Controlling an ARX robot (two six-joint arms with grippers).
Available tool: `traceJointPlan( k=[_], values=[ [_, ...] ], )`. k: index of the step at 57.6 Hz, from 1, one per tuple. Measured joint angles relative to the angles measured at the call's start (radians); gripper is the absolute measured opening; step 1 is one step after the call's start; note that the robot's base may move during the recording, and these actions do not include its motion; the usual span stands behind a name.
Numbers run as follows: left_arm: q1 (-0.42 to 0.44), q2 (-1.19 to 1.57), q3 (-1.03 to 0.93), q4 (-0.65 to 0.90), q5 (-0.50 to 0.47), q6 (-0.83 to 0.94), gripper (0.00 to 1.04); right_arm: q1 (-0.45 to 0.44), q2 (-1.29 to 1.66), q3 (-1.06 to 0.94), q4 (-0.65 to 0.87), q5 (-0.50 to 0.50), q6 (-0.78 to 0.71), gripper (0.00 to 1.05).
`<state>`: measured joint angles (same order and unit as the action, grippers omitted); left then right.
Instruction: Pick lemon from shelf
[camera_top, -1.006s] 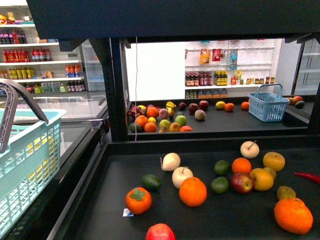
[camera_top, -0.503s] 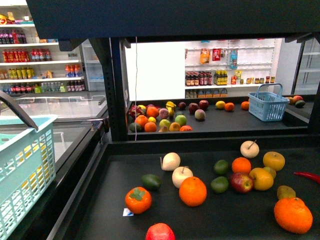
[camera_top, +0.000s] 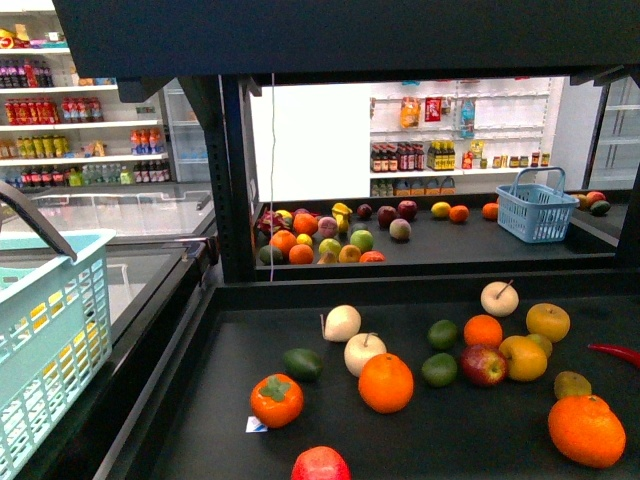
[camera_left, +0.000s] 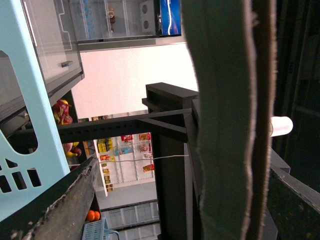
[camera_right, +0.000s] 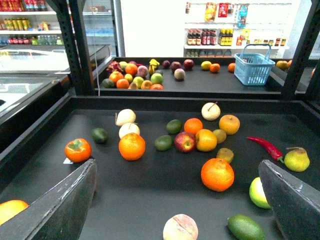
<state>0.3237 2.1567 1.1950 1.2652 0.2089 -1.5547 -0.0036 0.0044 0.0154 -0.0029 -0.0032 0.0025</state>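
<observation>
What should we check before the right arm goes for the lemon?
1. Right tool open and empty: ok.
2. Lemon identified: cannot tell. There are several yellow fruits on the shelf, none clearly oval.
3. Arms visible in the front view: not ok, neither shows.
4. Basket off the near tray: ok, it is left of the rim.
5. Left tool empty: not ok, the basket's handle is between its fingers.

— What kind of place is this?
— A grocery shop. Ahead of the right pincer (camera_right: 175, 200) a black produce shelf (camera_top: 240, 340) carries loose fruit. Beyond it are white wall shelves of bottles (camera_top: 415, 155), drink coolers (camera_top: 80, 130) and a blue shopping basket (camera_top: 537, 210).
</observation>
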Motion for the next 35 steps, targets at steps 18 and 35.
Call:
traceJointPlan(
  k=[18,35],
  values=[
    [0.019,-0.157,-0.097,-0.199,-0.024,0.061,0.97,0.000,0.000,0.000,0.000,0.000,0.000,0.97],
    [0.012,-0.402,-0.195,-0.582,-0.089,0.288,0.97,0.000,0.000,0.000,0.000,0.000,0.000,0.97]
  ],
)
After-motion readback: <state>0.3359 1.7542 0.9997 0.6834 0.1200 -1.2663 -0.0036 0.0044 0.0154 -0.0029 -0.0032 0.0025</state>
